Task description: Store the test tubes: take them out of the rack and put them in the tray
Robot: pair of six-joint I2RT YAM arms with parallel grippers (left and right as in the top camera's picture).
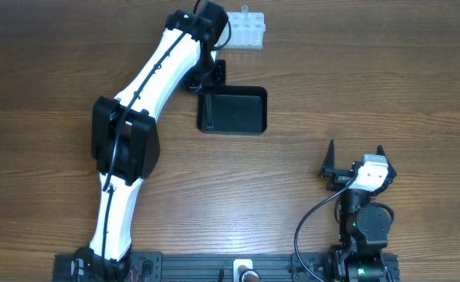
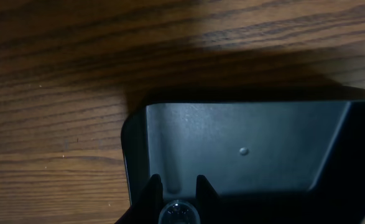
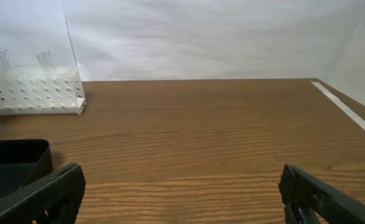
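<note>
My left gripper [image 1: 207, 84] hangs over the left end of the black tray [image 1: 253, 117], just below the white rack [image 1: 245, 31]. In the left wrist view its fingers [image 2: 153, 188] are shut on a clear test tube [image 2: 179, 213], seen end-on, above the tray floor [image 2: 244, 134] close to the tray's corner. A few clear tubes [image 3: 45, 60] still stand in the rack [image 3: 36, 92]. My right gripper [image 1: 355, 150] rests open and holds nothing near the table's front right, far from the tray [image 3: 11, 163].
Bare wooden table surrounds the tray and rack. A white wall rises behind the rack in the right wrist view, and a strip of pale tape [image 3: 347, 111] runs along the table's right side. The arm bases stand on a black rail [image 1: 237, 268] at the front edge.
</note>
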